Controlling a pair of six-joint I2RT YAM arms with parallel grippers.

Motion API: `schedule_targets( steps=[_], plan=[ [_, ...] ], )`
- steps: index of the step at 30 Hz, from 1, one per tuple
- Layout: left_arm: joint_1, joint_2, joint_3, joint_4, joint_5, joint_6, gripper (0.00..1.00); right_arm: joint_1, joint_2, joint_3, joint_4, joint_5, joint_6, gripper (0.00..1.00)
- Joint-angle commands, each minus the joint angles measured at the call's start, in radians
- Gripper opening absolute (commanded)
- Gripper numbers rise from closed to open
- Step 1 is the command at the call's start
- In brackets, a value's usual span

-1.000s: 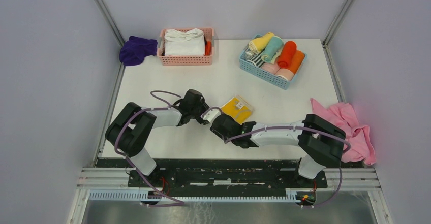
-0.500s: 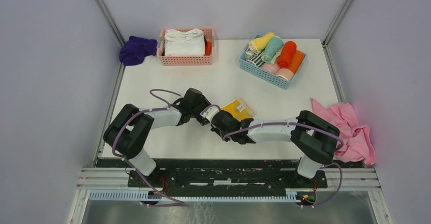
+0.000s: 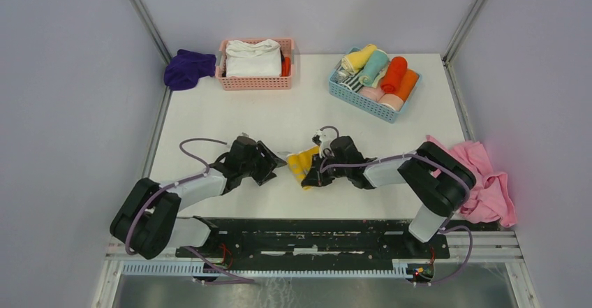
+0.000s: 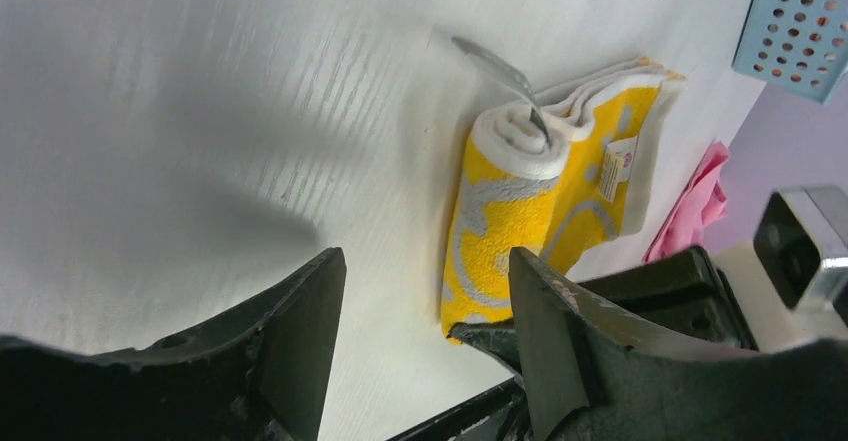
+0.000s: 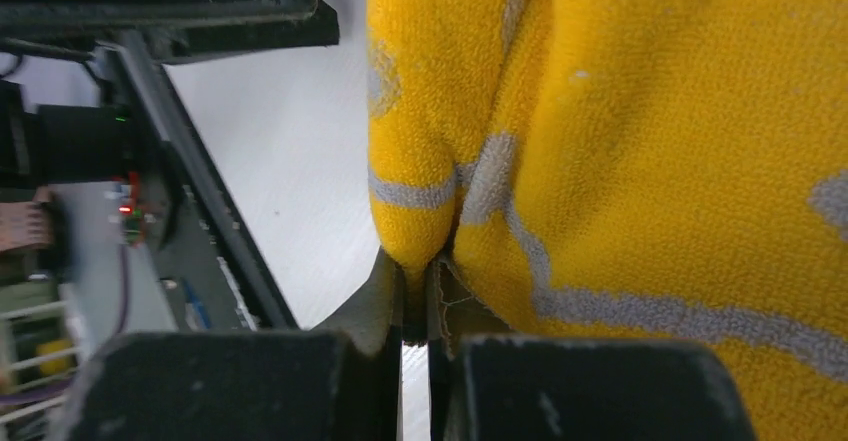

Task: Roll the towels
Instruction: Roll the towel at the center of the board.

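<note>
I am looking down on a smooth white tabletop (image 3: 237, 119), with both black-and-white arms reaching inward toward its middle. The yellow towel (image 3: 302, 166) is lying between them, nearer the front edge than the back. It is a small, nubby terry cloth, bright yellow with pale grey-white curving lines.

From the left wrist camera, the yellow towel (image 4: 520, 211) is showing as a partly wound roll. White inner layers are spiralling at one end, and flat folded layers with a small label are lying alongside. Its long axis is running roughly front to back across the tabletop, slightly slanted. As far as I can tell, the spiralled end is pointing toward the back.

The right gripper (image 3: 315, 175) is sitting at the towel's near end. In its own camera, the right gripper (image 5: 418, 281) is showing its jaws pressed almost together, pinching a small fold of the yellow pile.

The left gripper (image 3: 274, 167) is resting just beside the towel on its left. Seen from its own wrist, the left gripper (image 4: 425, 261) is holding its black jaws spread wide, with bare tabletop and one end of the yellow towel showing between them.

The purple towel (image 3: 188, 68) is lying in a soft, bunched heap at the far left corner. It is just beside a pink basket (image 3: 255, 82) of plastic lattice, which is holding folded white cloths (image 3: 253, 58). A blue basket (image 3: 363, 102), also plastic lattice, is holding several rolled cloths at the far right. A crumpled pink cloth (image 3: 482, 175) is lying at the right edge.
</note>
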Motion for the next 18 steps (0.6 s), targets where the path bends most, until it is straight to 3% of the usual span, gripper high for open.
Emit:
schedule_targets(
  steps=[1, 5, 8, 12, 18],
  plan=[
    [0.004, 0.019, -0.043, 0.189, 0.079, 0.0, 0.68, -0.066, 0.099, -0.081, 0.319, -0.209, 0.265, 0.04],
    [0.004, 0.113, -0.019, 0.267, 0.136, -0.005, 0.66, -0.125, 0.193, -0.135, 0.497, -0.261, 0.398, 0.03],
    [0.004, 0.168, 0.007, 0.304, 0.15, 0.002, 0.65, -0.157, 0.253, -0.145, 0.542, -0.291, 0.449, 0.03],
    [0.004, 0.24, 0.04, 0.322, 0.165, 0.017, 0.6, -0.18, 0.289, -0.138, 0.527, -0.312, 0.464, 0.03],
    [-0.014, 0.359, 0.065, 0.296, 0.155, 0.021, 0.43, -0.193, 0.251, -0.12, 0.435, -0.3, 0.425, 0.1]
  ],
)
